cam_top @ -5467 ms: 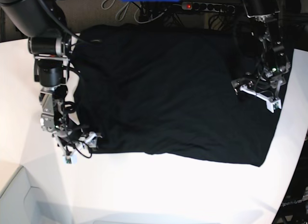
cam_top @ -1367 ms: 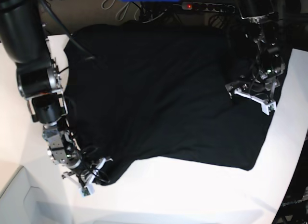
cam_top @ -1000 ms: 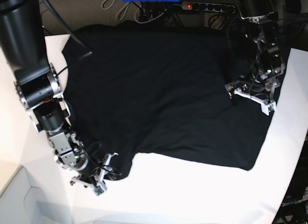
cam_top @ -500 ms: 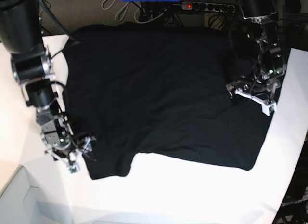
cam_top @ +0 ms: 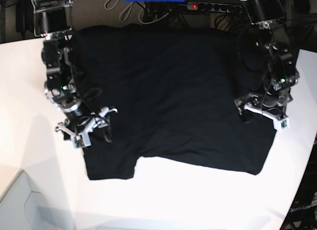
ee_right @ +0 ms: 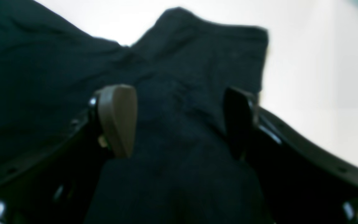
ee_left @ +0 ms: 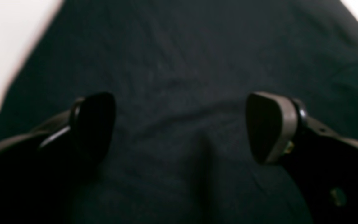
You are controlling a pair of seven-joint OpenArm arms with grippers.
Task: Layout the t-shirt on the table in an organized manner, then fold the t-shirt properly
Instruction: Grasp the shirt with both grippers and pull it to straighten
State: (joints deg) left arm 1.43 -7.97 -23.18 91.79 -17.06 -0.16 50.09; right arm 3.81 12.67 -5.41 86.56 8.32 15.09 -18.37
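Left wrist view: the left hand (ee_left: 179,127) hovers wide apart over flat t-shirt (ee_left: 179,62).

Right wrist view: the right hand (ee_right: 179,119), wide, has just released the sleeve.

Base view: the sleeve now lies spread on the tabletop (cam_top: 198,200); layout looks nearly done.

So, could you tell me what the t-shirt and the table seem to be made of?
The t-shirt looks like soft, matte black knit cloth: it lies limp with creases and shallow wrinkles. The table looks like a hard, smooth white surface, perhaps laminate or painted board: it shows a soft sheen and no texture.
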